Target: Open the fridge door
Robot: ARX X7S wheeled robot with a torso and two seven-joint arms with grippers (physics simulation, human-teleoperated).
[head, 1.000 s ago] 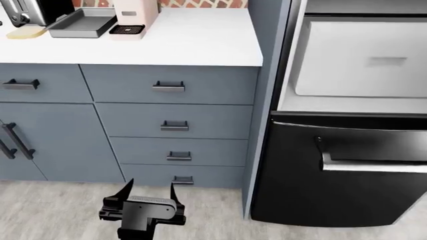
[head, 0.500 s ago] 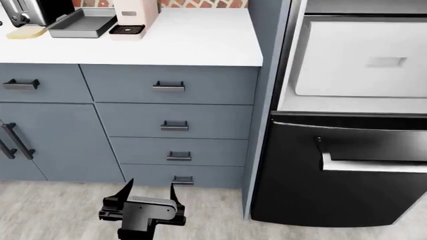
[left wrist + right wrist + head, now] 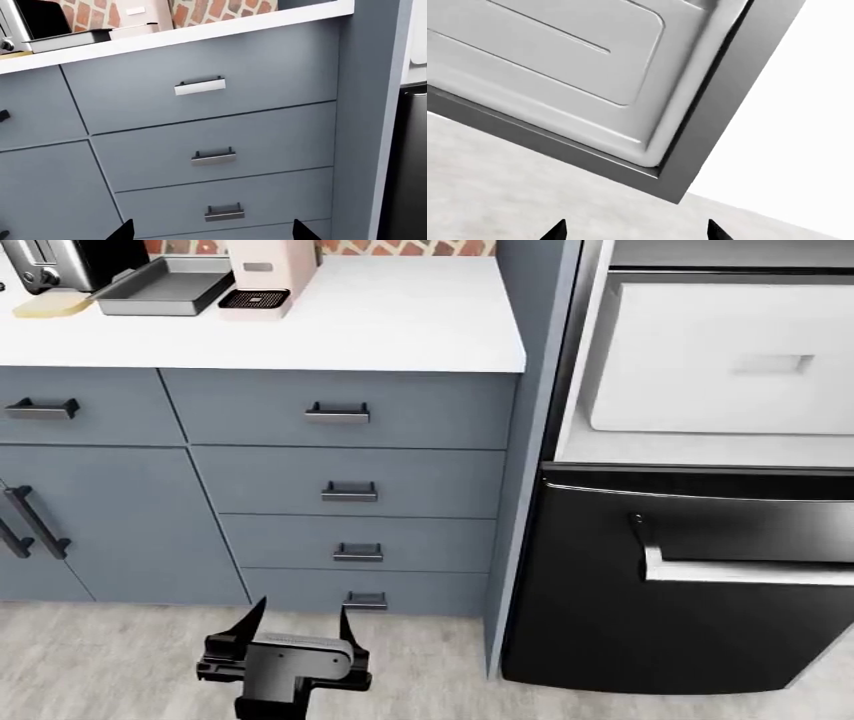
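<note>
In the head view the fridge's upper compartment stands uncovered, showing a white inner bin [image 3: 727, 350]; the fridge door itself is outside that view. The right wrist view shows the fridge door [image 3: 560, 65] from its inner side: a pale moulded liner with a dark steel edge [image 3: 720, 100], hanging over the light floor. My right gripper [image 3: 637, 232] is open below that door corner, holding nothing. My left gripper [image 3: 299, 612] is open and empty, low in front of the grey-blue drawers [image 3: 213, 140], apart from them.
A black lower drawer front [image 3: 627, 630] with a horizontal silver handle [image 3: 747, 570] sits under the open compartment. The white counter [image 3: 387, 330] carries a grey tray [image 3: 160, 290], a pink appliance [image 3: 267, 275] and a toaster [image 3: 54, 265]. Light floor [image 3: 107, 660] surrounds my left arm.
</note>
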